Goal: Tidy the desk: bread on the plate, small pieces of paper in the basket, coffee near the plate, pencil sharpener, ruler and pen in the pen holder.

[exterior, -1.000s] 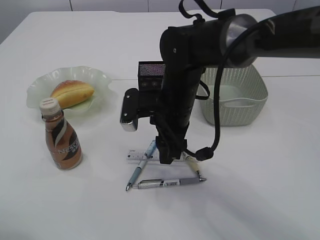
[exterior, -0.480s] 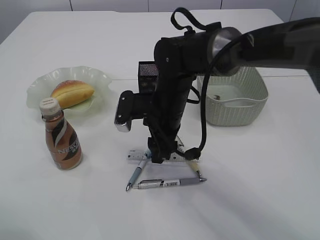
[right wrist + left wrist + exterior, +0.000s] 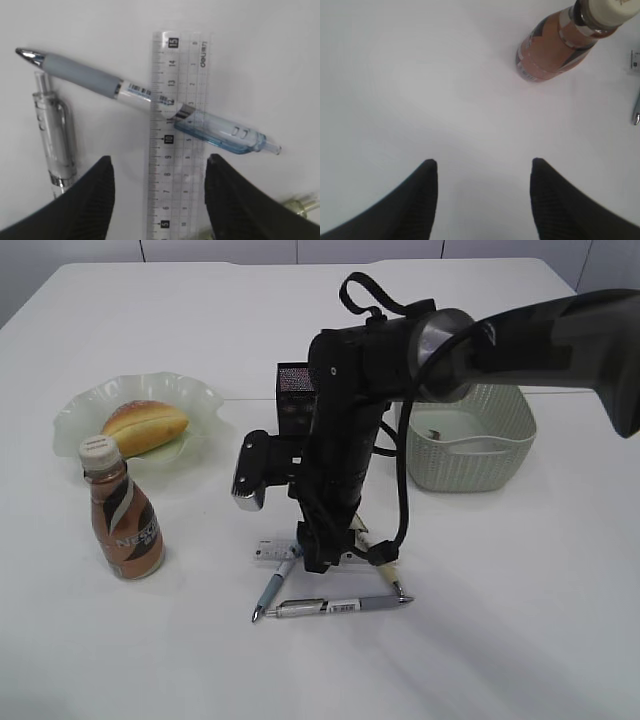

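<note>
On the white surface [image 3: 520, 620], the right hand [image 3: 157, 195] hangs spread astride a clear plastic ruler [image 3: 177, 135]; a blue-barrelled pen [image 3: 150, 100] crosses it.

The left hand [image 3: 482, 192] is spread too.

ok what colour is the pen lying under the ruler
Grey grip, white middle, clear pale blue back end on the pen crossing the ruler; right wrist view shows it best.

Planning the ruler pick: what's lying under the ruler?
One blue-barrelled pen lies diagonally under the clear ruler. The ruler's near end runs out of the right wrist view between the right pincer fingers, so anything under that part is unseen.
</note>
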`<state>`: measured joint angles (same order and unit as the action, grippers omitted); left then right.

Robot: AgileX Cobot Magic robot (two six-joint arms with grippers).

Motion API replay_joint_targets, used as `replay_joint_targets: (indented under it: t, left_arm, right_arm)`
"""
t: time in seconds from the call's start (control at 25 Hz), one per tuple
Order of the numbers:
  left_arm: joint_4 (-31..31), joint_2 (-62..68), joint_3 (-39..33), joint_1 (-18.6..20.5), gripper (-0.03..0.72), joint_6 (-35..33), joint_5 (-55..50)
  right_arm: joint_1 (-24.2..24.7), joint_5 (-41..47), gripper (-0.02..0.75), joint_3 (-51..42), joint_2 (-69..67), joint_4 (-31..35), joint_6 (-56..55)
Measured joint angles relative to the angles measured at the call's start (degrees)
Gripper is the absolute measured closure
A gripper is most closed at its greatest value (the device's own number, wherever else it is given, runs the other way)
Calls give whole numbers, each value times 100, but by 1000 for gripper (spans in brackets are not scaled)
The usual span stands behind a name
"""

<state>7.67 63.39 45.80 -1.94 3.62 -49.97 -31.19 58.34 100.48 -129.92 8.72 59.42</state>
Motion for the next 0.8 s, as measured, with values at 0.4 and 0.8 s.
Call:
replay_joint_targets:
  t: [0.4, 0.8]
  left_arm:
    - [0, 0, 0, 0, 255, 0, 13]
    - [0, 0, 0, 0, 255, 0, 25]
  right_arm:
    - [127, -9, 311, 0, -15, 4, -26]
    - [127, -9, 311, 2, -159, 10, -37]
